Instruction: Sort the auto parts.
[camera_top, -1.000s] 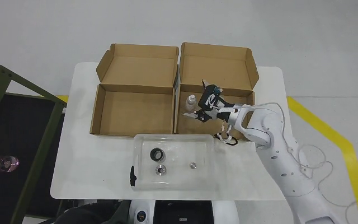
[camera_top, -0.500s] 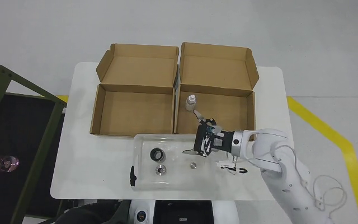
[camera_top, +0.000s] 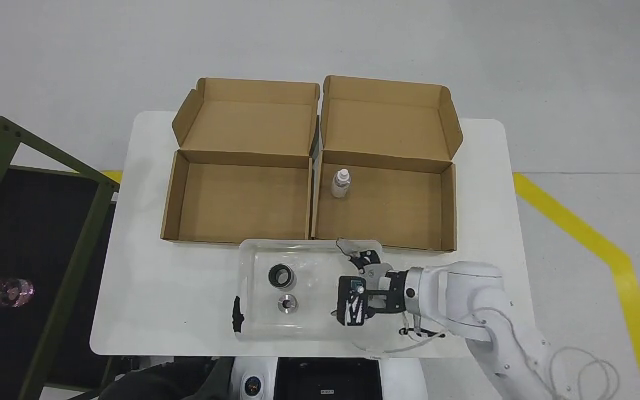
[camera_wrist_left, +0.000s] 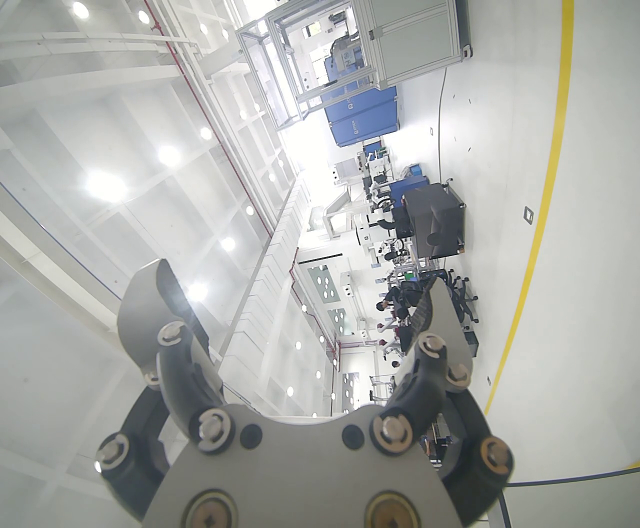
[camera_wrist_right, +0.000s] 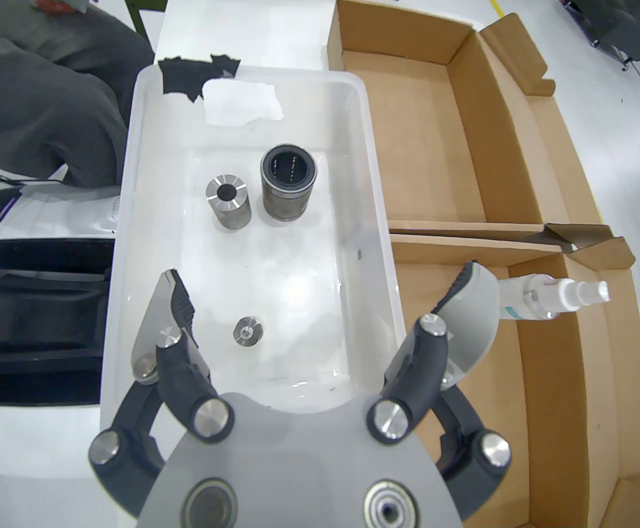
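Clear plastic makes up the tray (camera_top: 300, 243) along the near edge of the surface (camera_top: 140, 280), and most of the work is still in it. The right gripper (camera_wrist_right: 322, 275) hangs over the tray's right end with its jaws wide apart and gripping nothing. In the right wrist view a small round metal part (camera_wrist_right: 248, 331) lies on the tray floor between them, closer to one jaw and touched by neither. Toward the tray's left end stand two more pieces, just beside each other. One is a slotted steel cylinder (camera_wrist_right: 228, 200) on the near side, the other a dark linear bearing (camera_wrist_right: 289, 182) on the far side. That leaves three parts unsorted. Behind the tray, toward the far edge of the surface, two open cardboard boxes sit side by side. The right box (camera_top: 400, 210) holds one item, a small spray bottle (camera_top: 341, 183), which stands in its far left corner against the wall shared with its neighbour. The left box (camera_top: 240, 200) shows bare cardboard floor. By my reckoning roughly a quarter is done, and the small part under the open jaws looks like the next pick. Off the surface, the left gripper (camera_wrist_left: 295, 290) points up at the hall ceiling, its jaws apart and holding nothing.
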